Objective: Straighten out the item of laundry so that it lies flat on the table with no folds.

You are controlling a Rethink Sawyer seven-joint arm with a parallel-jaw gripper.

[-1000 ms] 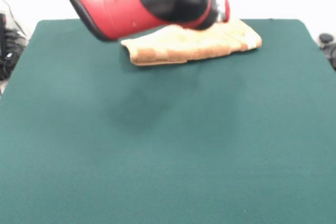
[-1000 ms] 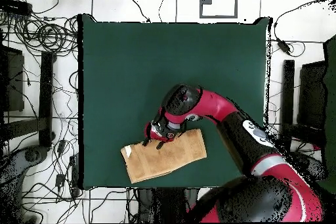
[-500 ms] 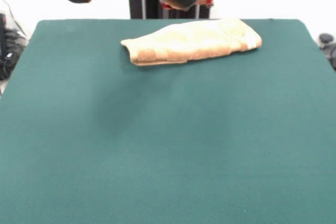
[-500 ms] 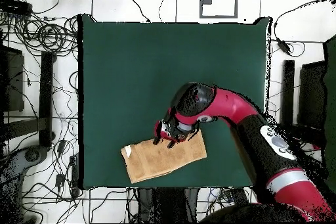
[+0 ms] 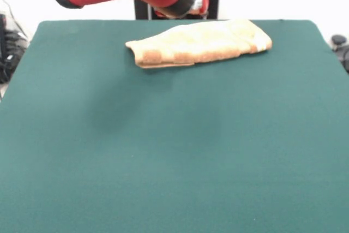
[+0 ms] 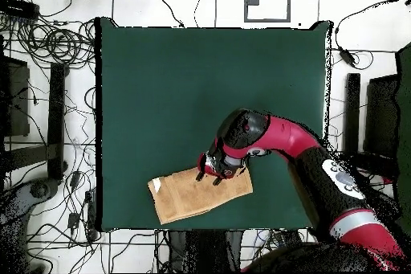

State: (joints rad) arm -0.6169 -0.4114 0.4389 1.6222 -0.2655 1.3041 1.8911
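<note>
Reaching over the folded towel (image 6: 199,194) near the tabletop (image 6: 177,86) edge, the claw (image 6: 210,169) is open.

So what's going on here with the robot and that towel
The red arm's gripper hovers over the upper edge of the orange-tan towel, which lies folded near the robot's side of the green table. Nothing is lifted. The gripper is open, and the towel is not yet flattened.

Dark green table (image 5: 174,151), folded orange-tan towel (image 5: 199,43) near robot-side edge
</note>
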